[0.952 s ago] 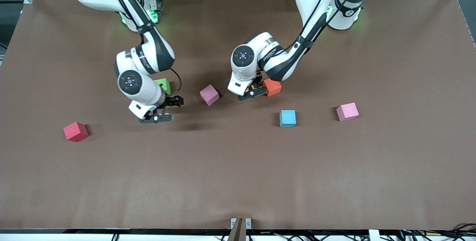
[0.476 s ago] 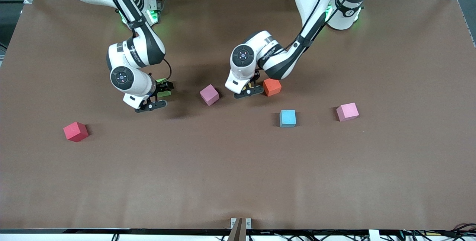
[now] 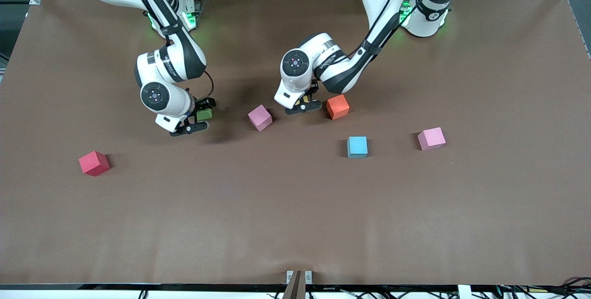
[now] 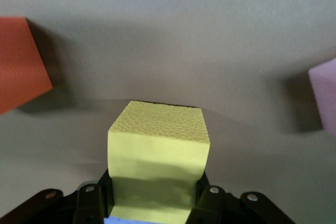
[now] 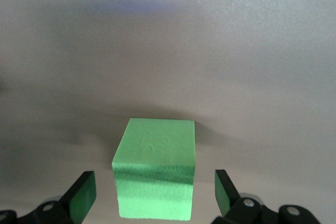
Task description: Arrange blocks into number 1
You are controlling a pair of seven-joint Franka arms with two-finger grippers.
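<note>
1. The right hand (image 3: pixel 197 115) is positioned low over the green block (image 5: pixel 155 174), its fingers (image 5: pixel 83 203) spread wide with one on each side of the block and neither touching it. The block rests on the worktop (image 3: pixel 295 206) toward the right arm's end.
2. Before closing, the hand should be lowered until the pads face the middle of the block's side faces, and kept centred so both pads meet it together.
3. The fingers should be closed squarely on flat faces, not on edges, so the block is not twisted.
4. The left hand (image 3: pixel 304 103) is clamped on the yellow block (image 4: pixel 157 163), between the purple block (image 3: pixel 260 117) and the orange block (image 3: pixel 337 106).
5. The yellow block should be carried clear of both neighbours so neither is nudged.
6. The light blue block (image 3: pixel 357 146) lies nearer the front camera, apart from the rest; it is judged not yet placed.
</note>
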